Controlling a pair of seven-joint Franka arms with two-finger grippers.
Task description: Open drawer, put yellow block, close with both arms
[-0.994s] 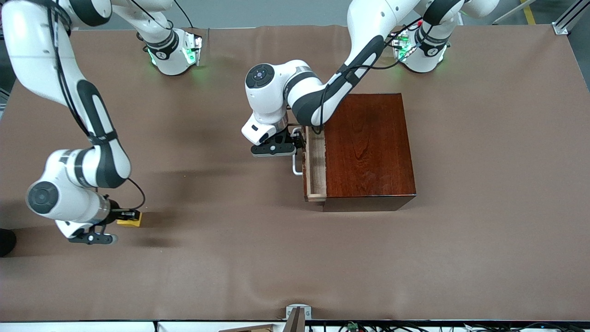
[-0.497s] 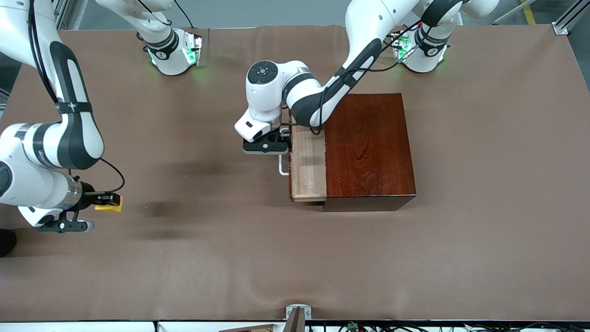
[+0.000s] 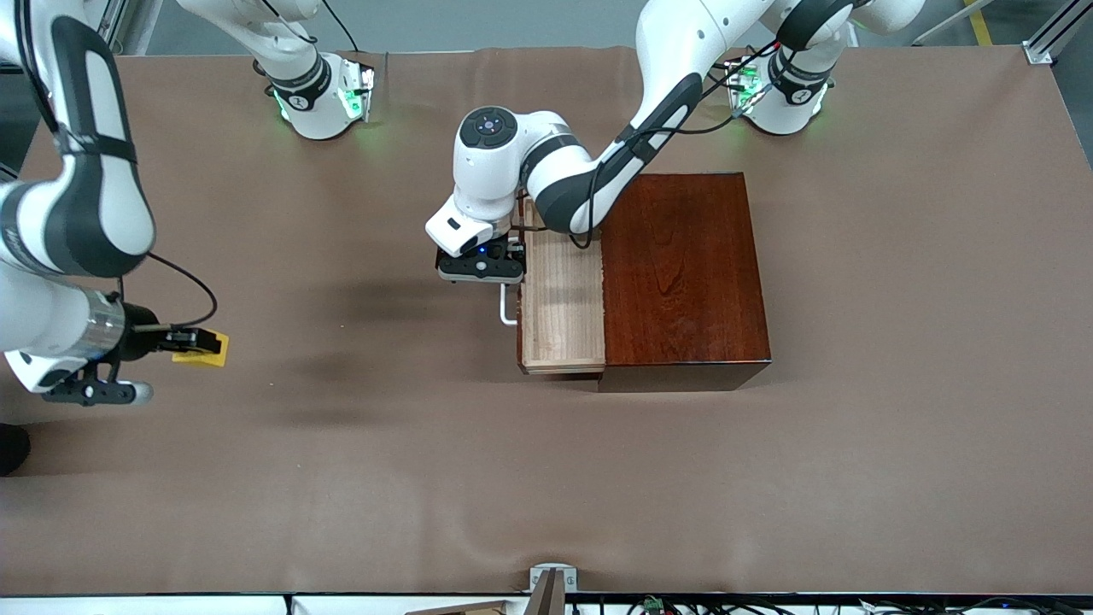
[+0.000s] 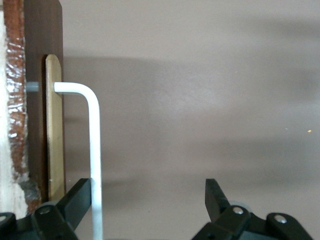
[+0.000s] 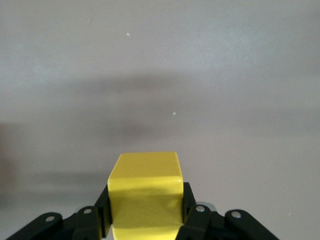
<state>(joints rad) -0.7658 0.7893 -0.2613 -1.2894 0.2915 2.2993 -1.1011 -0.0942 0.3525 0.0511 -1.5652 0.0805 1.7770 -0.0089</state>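
Brown cloth covers the whole table in the front view, where the dark box [image 3: 683,278] sits right of the frame's centre with the drawer [image 3: 561,307] pulled partly out of its side toward the right arm's end of the table. The left gripper [image 3: 499,275] is at the drawer's white handle [image 3: 505,309], and the right gripper [image 3: 189,340], at the left edge of the frame, holds the yellow block [image 3: 205,351] above the cloth, well apart from the drawer. In the left wrist view the handle [image 4: 94,145] runs just inside one finger [image 4: 76,200], while the other finger stands clear with a wide gap, so the jaws are spread, hooked round the bar and not clamped on it. I judge the bar could slip off that single finger if the pull turns sideways, leaving the drawer only half open. In the right wrist view the block [image 5: 145,192] sits low in the frame, pinched between the two fingers [image 5: 192,202] closed on its sides. The grip looks shallow, so a fast swing might shake it loose. Carried across now, the block could also meet the left arm above the drawer.
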